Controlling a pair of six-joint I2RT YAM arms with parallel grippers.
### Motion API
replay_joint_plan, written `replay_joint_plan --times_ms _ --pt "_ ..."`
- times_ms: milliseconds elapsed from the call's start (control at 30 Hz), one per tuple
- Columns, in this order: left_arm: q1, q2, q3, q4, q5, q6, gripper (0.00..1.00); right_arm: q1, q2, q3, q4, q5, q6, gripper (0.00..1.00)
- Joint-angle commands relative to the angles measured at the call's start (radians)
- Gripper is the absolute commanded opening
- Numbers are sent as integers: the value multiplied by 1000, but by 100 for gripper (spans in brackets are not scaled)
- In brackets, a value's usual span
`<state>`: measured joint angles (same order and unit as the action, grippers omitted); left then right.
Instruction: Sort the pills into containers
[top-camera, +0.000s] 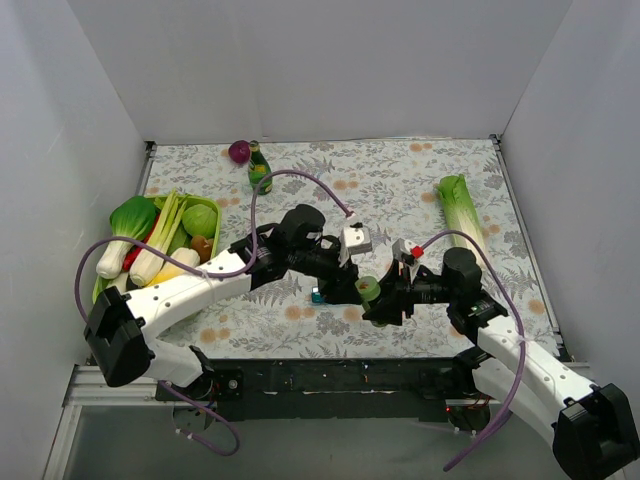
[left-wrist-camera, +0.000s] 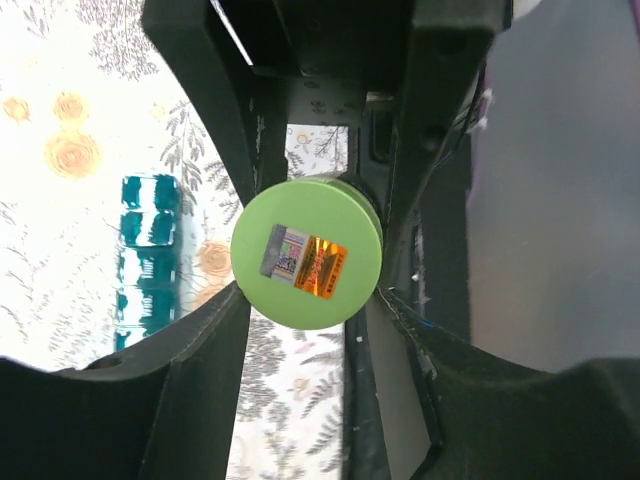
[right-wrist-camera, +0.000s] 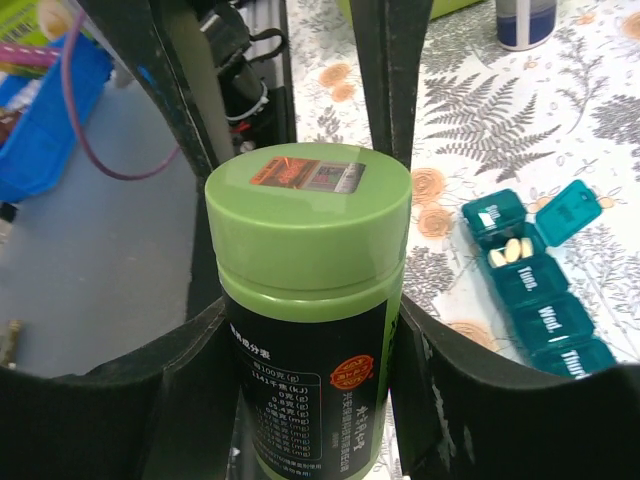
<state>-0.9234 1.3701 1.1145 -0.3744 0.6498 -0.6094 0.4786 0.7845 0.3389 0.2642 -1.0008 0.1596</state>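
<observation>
A dark pill bottle (right-wrist-camera: 310, 400) with a light-green cap (right-wrist-camera: 308, 215) stands upright between the fingers of my right gripper (right-wrist-camera: 305, 320), which is shut on its body. My left gripper (left-wrist-camera: 307, 290) comes at it from above, and both fingers press the sides of the cap (left-wrist-camera: 307, 252). In the top view the two grippers, left (top-camera: 352, 283) and right (top-camera: 385, 303), meet at the cap (top-camera: 368, 289), near the table's front middle. The teal containers strip (right-wrist-camera: 535, 285) lies beside the bottle, with one lid flipped open over a few pale pills (right-wrist-camera: 505, 252). In the top view only the strip's end (top-camera: 318, 296) shows.
A green tray (top-camera: 186, 198) of toy vegetables sits at the left. A long lettuce (top-camera: 460, 205) lies at the right. A purple onion (top-camera: 239, 151) and a small green bottle (top-camera: 259, 168) stand at the back. White walls close in three sides.
</observation>
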Motion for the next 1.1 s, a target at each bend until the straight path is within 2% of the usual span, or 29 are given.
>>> replay_joint_plan --times_ms 0,33,67,100,133,233,333,400,467,533,633,867,1067 --pt "-22 -63 -21 56 70 252 49 -26 -5 -20 165 -21 218 1" --pt "-19 -83 -31 98 51 225 61 -28 -8 -21 162 -19 215 1" --pt "-6 -106 -77 206 22 124 74 -29 -10 -21 161 -18 210 1" --pt "3 -167 -102 260 -34 82 95 -28 -11 -15 150 -16 196 1" --pt "14 -199 -131 308 -50 42 98 -29 -13 -8 112 -6 158 1" --pt "69 -322 -205 423 -91 -134 98 -29 -21 14 46 11 77 1" --pt "116 -367 -193 381 -87 -280 98 -29 -24 29 20 19 8 1" --pt "126 -346 -141 272 -90 -402 98 -29 -22 41 -22 30 -41 1" --pt "126 -261 -87 156 -96 -501 98 -29 -19 60 -57 37 -92 1" --pt "127 -188 -23 89 -92 -631 98 -29 -16 69 -72 42 -115 1" --pt "126 -92 1 48 -64 -729 98 -31 -13 74 -91 47 -137 1" --pt "77 -22 44 49 -95 -747 98 -29 -13 72 -97 59 -146 1" --pt "17 46 76 15 -159 -744 91 -29 -10 69 -92 59 -147 1"
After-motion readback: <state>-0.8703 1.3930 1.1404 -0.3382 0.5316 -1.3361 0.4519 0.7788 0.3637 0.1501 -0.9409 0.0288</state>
